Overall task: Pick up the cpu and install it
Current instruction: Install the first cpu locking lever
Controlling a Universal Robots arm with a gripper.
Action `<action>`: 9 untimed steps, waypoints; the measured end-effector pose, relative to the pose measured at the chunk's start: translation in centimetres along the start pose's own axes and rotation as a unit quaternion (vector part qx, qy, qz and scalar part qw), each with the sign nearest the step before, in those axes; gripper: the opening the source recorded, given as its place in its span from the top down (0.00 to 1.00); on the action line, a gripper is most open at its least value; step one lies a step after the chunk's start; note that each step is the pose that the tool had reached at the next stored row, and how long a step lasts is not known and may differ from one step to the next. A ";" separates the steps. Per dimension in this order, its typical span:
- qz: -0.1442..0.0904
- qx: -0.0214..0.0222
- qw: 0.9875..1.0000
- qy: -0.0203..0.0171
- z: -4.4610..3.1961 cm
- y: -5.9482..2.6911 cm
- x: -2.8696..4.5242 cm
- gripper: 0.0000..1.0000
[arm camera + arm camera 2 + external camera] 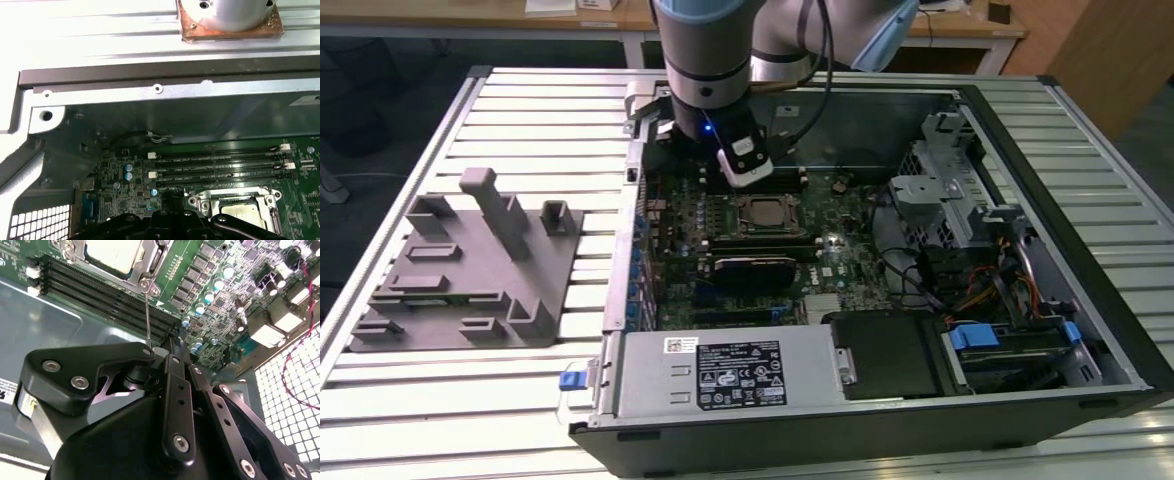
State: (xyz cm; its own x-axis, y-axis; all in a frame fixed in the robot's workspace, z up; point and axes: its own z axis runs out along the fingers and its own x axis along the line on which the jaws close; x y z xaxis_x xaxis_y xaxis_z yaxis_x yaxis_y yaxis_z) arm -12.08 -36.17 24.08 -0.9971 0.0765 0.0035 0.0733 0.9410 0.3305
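Inside the open computer case [1107, 330], which lies on its side on a slatted metal table [480, 400], the cpu [762, 212] sits in its socket near the middle of the green circuit board [841, 270]. In the exterior view it shows as a small pale square framed by the socket's metal bracket. The second wrist view shows the cpu [116, 251] as a pale silver plate inside the bracket, and the first wrist view catches its edge [236, 207] under the same bracket.

The gripper [738, 178] hangs from the arm over the board, just beyond the socket toward the case's far wall, with a white-edged camera mount on its side. It holds nothing that can be seen. In the second wrist view the black linkage of the gripper [172, 351] appears drawn in toward the centre, and the fingers are together.

Between the socket and the case wall run four dark memory slots [220, 165] with white clips. A black finned module [750, 270] lies on the board on the socket's near side. Outside the case, at the exterior view's left, a grey plastic block [460, 275] with upright posts rests on the table.
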 end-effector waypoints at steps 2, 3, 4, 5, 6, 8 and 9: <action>0.000 -0.005 1.000 0.000 0.00 0.00 0.00 0.89; 0.000 -0.008 1.000 0.001 0.00 0.00 0.00 0.89; 0.000 -0.011 1.000 0.001 0.00 0.00 0.00 0.89; 0.000 -0.013 1.000 0.001 0.00 0.00 0.00 0.89; 0.000 -0.015 1.000 0.001 0.00 0.00 0.00 0.89; 0.000 -0.015 1.000 0.001 0.00 0.01 0.00 0.89; 0.000 -0.015 1.000 0.001 0.00 0.00 -0.02 0.89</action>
State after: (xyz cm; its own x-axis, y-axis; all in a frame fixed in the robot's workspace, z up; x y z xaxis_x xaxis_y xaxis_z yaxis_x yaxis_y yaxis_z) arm -12.06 -36.17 24.08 -0.9971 0.0763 0.0058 0.0733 0.9307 0.3583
